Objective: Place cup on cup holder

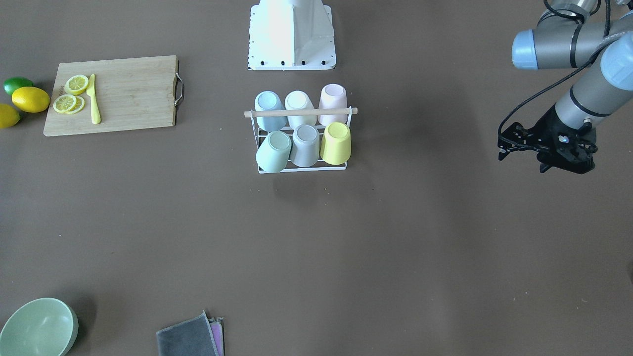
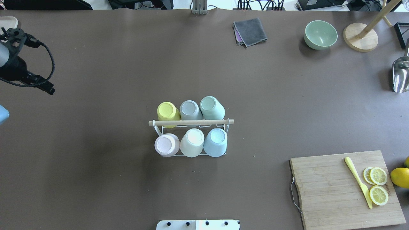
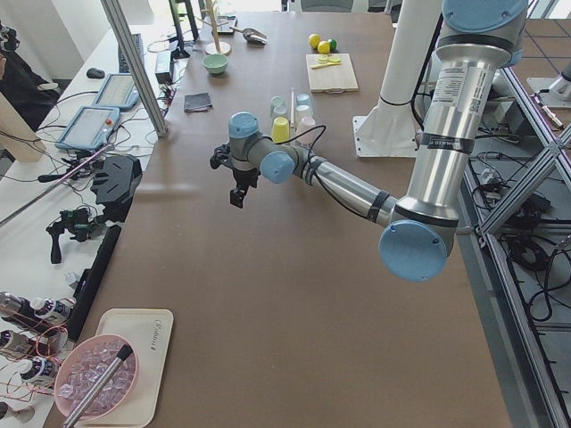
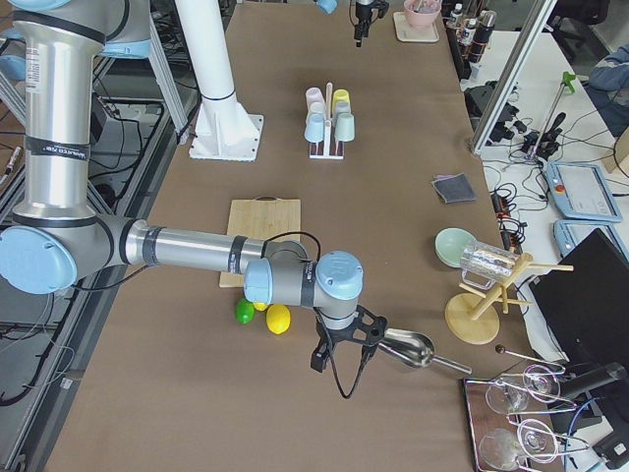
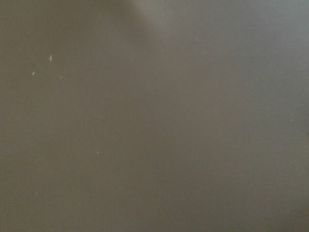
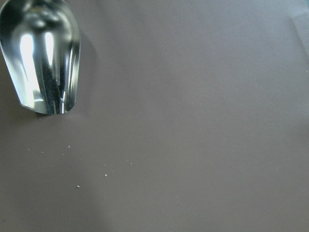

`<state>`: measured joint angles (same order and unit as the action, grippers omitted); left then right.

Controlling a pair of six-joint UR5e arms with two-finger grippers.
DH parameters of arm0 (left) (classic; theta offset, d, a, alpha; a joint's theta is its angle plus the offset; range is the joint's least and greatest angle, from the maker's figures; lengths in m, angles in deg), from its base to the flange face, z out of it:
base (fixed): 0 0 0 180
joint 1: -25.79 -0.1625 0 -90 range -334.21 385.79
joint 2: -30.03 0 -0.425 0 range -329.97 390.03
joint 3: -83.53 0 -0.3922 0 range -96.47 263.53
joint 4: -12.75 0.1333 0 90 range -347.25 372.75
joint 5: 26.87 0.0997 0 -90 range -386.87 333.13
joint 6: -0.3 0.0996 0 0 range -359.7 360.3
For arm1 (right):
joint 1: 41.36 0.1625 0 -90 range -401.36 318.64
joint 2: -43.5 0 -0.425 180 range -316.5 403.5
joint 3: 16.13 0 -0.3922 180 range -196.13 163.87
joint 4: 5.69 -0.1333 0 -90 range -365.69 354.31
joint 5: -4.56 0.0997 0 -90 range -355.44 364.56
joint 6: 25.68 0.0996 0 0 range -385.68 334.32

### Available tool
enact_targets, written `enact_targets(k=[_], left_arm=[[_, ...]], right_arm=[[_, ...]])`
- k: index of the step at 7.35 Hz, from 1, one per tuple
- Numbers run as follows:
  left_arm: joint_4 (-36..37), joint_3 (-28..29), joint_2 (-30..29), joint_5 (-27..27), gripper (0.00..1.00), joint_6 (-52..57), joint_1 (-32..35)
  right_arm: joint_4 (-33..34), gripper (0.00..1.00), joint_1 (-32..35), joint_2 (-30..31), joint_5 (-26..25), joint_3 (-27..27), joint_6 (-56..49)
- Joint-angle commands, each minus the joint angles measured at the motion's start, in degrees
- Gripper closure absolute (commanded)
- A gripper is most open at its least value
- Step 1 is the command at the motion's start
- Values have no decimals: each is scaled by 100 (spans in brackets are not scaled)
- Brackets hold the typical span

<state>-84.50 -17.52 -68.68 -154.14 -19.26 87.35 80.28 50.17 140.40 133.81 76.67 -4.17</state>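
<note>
The cup holder point(image 2: 191, 122), a white wire rack with a wooden rod across its top, stands mid-table. Several cups sit upside down on it: yellow point(image 2: 166, 110), grey point(image 2: 190, 108) and green point(image 2: 211, 106) in the far row, pink point(image 2: 165, 143), cream point(image 2: 193, 140) and blue point(image 2: 216, 140) in the near row. My left gripper point(image 1: 544, 165) hangs above bare table far to the rack's left and holds nothing; its fingers are open. My right gripper point(image 4: 339, 362) appears only in the exterior right view, and it is open.
A metal scoop point(image 6: 41, 53) lies close to the right gripper. A cutting board point(image 2: 335, 188) carries lemon slices and a yellow knife, with lemons beside it. A green bowl point(image 2: 320, 34), a grey cloth point(image 2: 250, 30) and a wooden stand point(image 2: 360, 36) line the far edge.
</note>
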Motion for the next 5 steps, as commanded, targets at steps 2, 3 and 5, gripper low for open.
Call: enact_targets(k=[2, 3, 5], left_arm=[[-13, 156, 781, -255, 1, 49, 862], [-13, 78, 1018, -255, 1, 118, 1206], [22, 86, 1466, -246, 1, 1265, 1839]], right_arm=[[-1, 0, -134, -196, 153, 89, -998], [7, 0, -144, -198, 153, 107, -1269], [16, 0, -171, -215, 162, 107, -1483]])
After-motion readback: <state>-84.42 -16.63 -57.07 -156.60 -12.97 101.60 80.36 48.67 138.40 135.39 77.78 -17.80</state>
